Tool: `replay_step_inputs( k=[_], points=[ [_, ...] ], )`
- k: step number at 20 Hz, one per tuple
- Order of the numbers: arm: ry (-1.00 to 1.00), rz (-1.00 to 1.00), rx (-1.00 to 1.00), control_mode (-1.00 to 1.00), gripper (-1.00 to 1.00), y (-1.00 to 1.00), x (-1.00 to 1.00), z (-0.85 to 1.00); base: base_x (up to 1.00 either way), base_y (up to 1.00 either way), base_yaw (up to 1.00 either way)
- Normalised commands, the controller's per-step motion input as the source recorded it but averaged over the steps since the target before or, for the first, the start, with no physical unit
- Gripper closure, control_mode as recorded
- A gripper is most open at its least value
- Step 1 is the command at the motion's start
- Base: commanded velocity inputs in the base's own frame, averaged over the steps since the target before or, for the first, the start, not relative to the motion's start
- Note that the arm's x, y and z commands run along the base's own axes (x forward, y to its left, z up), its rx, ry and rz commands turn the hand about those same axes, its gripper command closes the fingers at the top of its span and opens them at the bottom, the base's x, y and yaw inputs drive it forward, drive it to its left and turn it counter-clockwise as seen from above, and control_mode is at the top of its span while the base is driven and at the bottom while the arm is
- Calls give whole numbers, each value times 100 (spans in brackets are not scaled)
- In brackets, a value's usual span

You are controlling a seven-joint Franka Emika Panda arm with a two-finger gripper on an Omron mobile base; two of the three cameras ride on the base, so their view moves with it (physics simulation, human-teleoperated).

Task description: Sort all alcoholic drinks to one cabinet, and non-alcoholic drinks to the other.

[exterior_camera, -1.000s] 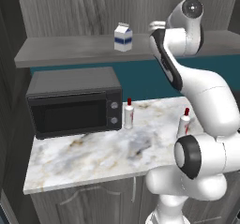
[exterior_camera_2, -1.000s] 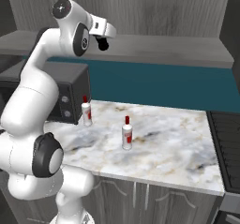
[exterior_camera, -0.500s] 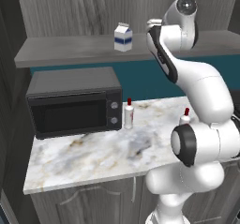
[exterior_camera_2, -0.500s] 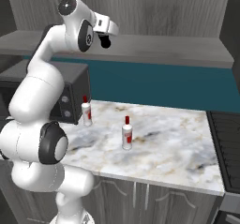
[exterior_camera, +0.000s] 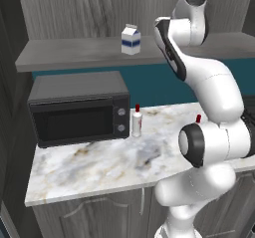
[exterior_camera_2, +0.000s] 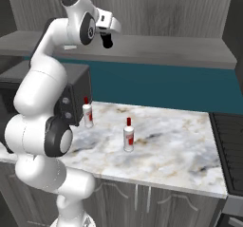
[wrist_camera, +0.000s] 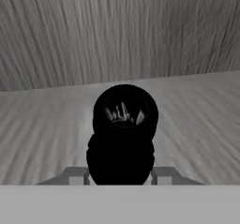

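Up high, end effector [exterior_camera_2: 108, 42] grips cola bottle [wrist_camera: 123, 134] (black) above shelf [exterior_camera_2: 190, 55].

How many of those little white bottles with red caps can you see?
2, both on the marble counter: one slim white red-capped bottle stands beside the black microwave, the other further out in the open. Cabinets could hide more.

A white milk carton [exterior_camera: 131, 39] with a blue band sits on a grey wood-grain shelf [exterior_camera: 69, 53]; red-capped white bottles [exterior_camera_2: 128, 135] stand on the grey-veined marble table [exterior_camera_2: 180, 150] beside a black microwave [exterior_camera: 79, 107].
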Motion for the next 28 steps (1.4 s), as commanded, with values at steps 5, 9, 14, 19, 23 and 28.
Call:
replay_step_inputs(
  k=[5,9,14,19,23,28],
  points=[
    [6,0,0,-100,-100,-2,13,-2,0,0,0],
    [0,0,0,-100,-100,-18,4,-1,0,0,0],
    [0,0,0,-100,-100,-24,0,0,0,0,0],
    [0,0,0,-100,-100,-9,12,-10,0,0,0],
    [0,0,2,-100,-100,0,26,-19,0,0,0],
    [-1,2,6,-100,-100,0,12,-8,0,0,0]
  ],
)
